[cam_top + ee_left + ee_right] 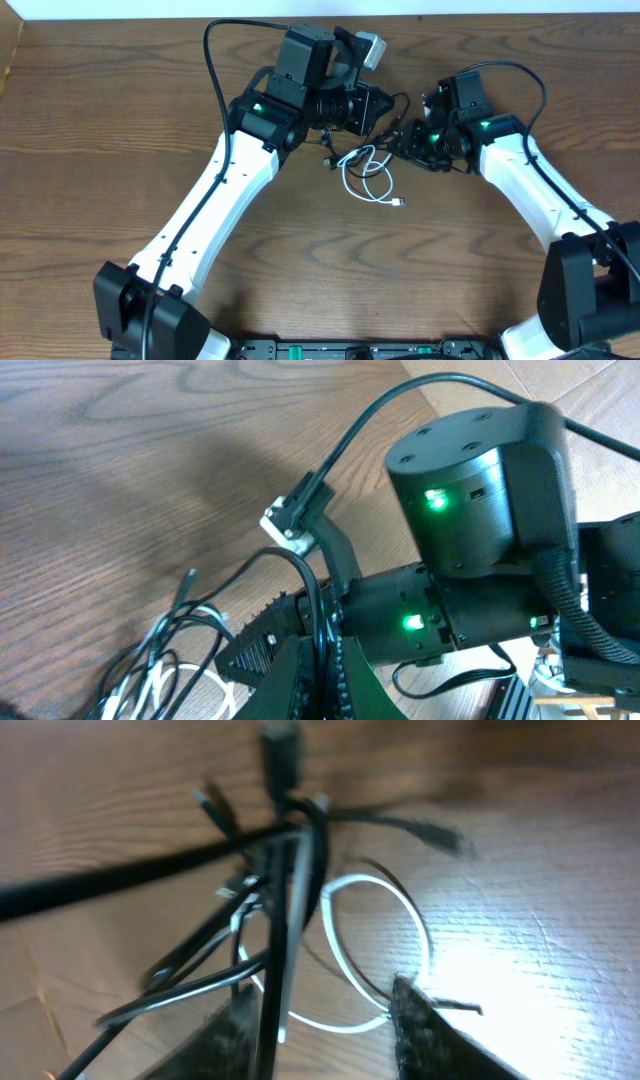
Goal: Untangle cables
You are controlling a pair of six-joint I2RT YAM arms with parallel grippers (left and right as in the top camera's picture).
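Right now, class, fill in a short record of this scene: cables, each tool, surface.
Black cable: thin black cord, bunched between both tools
White cable: thin white cord, looped on the table, crossing the black one
Left tool: shut on the thin black cord
Right tool: open, black strands between its jaws
Surface: brown wooden table

From well above, the overhead camera looks straight down on the whole table (100, 150). The 2 wrist cameras ride close in (the right one's picture is blurred), each aimed at the cable tangle (368, 155), which all 3 views share.
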